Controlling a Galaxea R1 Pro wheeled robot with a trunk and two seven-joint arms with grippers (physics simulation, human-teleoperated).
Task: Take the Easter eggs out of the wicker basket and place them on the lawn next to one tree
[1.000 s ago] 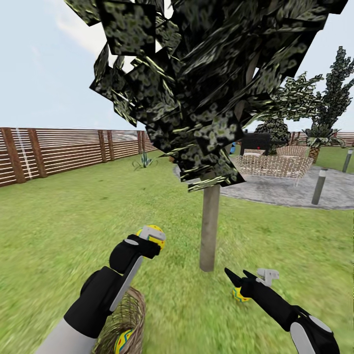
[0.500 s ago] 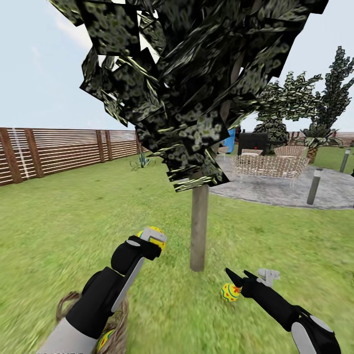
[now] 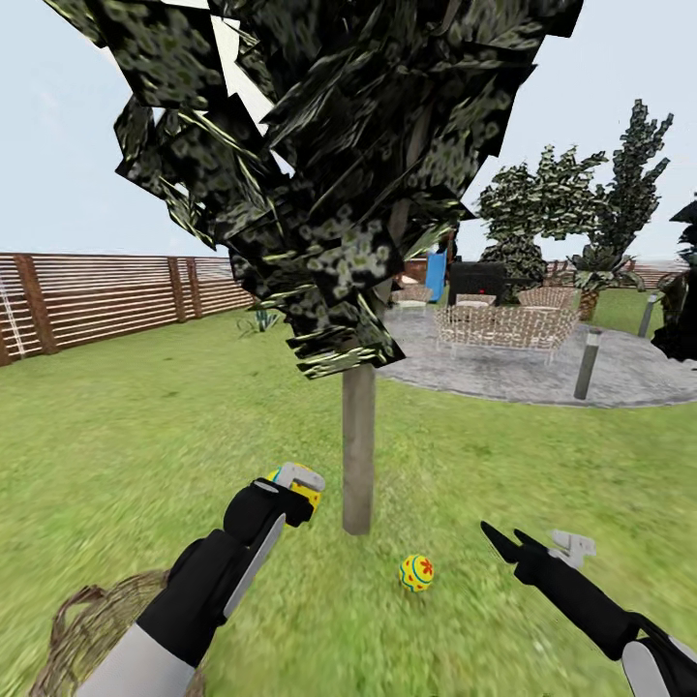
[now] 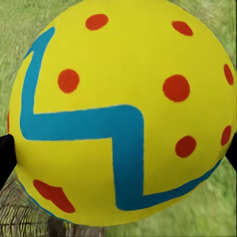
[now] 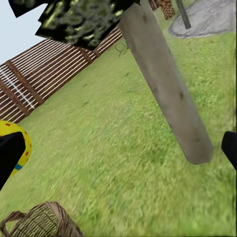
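My left gripper (image 3: pixel 302 484) is shut on a yellow Easter egg (image 3: pixel 300 476), held above the lawn (image 3: pixel 145 436) just left of the tree's pale trunk (image 3: pixel 358 455). In the left wrist view this egg (image 4: pixel 118 113) carries a blue zigzag and red dots, with the gripper (image 4: pixel 118 155) clamped on its sides. Another egg (image 3: pixel 416 572) lies on the grass near the trunk's foot. My right gripper (image 3: pixel 511 538) stands open and empty to the right of that egg. The wicker basket (image 3: pixel 92 620) sits at the lower left, its inside hidden by my left arm.
The right wrist view shows the trunk (image 5: pixel 168 84), the basket (image 5: pixel 42 222), the open gripper (image 5: pixel 120 153) and a yellow egg (image 5: pixel 22 136) partly behind one finger. A slat fence (image 3: pixel 87 295) runs behind. A paved patio (image 3: pixel 503 373) with woven seats and bollards lies back right.
The view has swung, so tree, egg and basket sit further left in the picture. My right gripper has drawn back from the egg on the grass. The left gripper still holds its egg.
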